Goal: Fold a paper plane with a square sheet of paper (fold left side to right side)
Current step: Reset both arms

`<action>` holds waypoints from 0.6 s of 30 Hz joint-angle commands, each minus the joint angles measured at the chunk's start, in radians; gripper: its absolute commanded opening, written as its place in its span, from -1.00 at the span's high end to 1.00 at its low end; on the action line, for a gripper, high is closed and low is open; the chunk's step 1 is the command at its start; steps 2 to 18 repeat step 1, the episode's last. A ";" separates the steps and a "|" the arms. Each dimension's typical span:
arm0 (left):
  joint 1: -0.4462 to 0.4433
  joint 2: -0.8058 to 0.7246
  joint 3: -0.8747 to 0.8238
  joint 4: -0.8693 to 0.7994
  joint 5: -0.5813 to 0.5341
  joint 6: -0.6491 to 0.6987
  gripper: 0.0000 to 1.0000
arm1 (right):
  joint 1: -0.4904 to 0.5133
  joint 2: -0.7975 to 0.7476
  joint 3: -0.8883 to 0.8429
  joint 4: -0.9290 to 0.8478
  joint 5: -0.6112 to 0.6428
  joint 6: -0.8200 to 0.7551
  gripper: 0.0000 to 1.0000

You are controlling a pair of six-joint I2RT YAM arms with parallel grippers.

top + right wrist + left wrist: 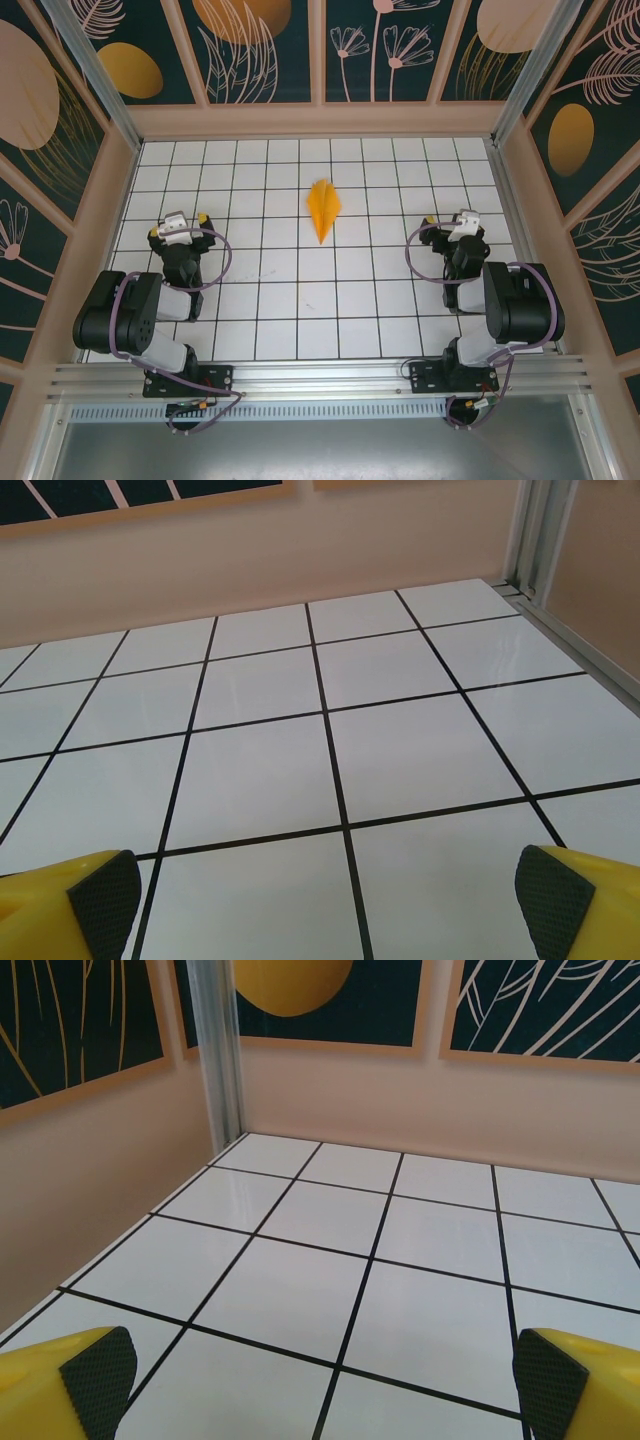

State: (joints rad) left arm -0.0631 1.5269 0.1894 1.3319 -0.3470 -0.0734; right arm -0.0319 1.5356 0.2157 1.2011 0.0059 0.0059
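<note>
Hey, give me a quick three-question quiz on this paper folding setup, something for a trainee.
1. True or false: the left tool is gripping the paper plane.
2. The paper plane's sharp nose points: A) away from the arm bases, B) toward them, C) sideways.
3. Fill in: the left tool and the right tool both stand ____.
Key: 1 false; 2 B; 3 open.

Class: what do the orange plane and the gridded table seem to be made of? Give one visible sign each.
Paper plane: thin matte orange paper, judging by its sharp fold lines. Table: probably glossy white laminate or plastic; it shows faint reflections.
</note>
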 commanded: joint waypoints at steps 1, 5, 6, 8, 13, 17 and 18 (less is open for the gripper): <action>0.009 0.000 0.013 0.021 0.013 -0.019 -0.97 | 0.000 0.005 0.018 0.043 -0.018 0.008 -0.98; 0.009 0.000 0.013 0.021 0.013 -0.019 -0.97 | 0.000 0.005 0.018 0.043 -0.018 0.008 -0.98; 0.009 0.000 0.013 0.021 0.013 -0.019 -0.97 | 0.000 0.005 0.018 0.043 -0.018 0.008 -0.98; 0.009 0.000 0.013 0.021 0.013 -0.019 -0.97 | 0.000 0.005 0.018 0.043 -0.018 0.008 -0.98; 0.009 0.000 0.013 0.021 0.013 -0.019 -0.97 | 0.000 0.005 0.018 0.043 -0.018 0.008 -0.98; 0.009 0.000 0.013 0.021 0.013 -0.019 -0.97 | 0.000 0.005 0.018 0.043 -0.018 0.008 -0.98; 0.009 0.000 0.013 0.021 0.013 -0.019 -0.97 | 0.000 0.005 0.018 0.043 -0.018 0.008 -0.98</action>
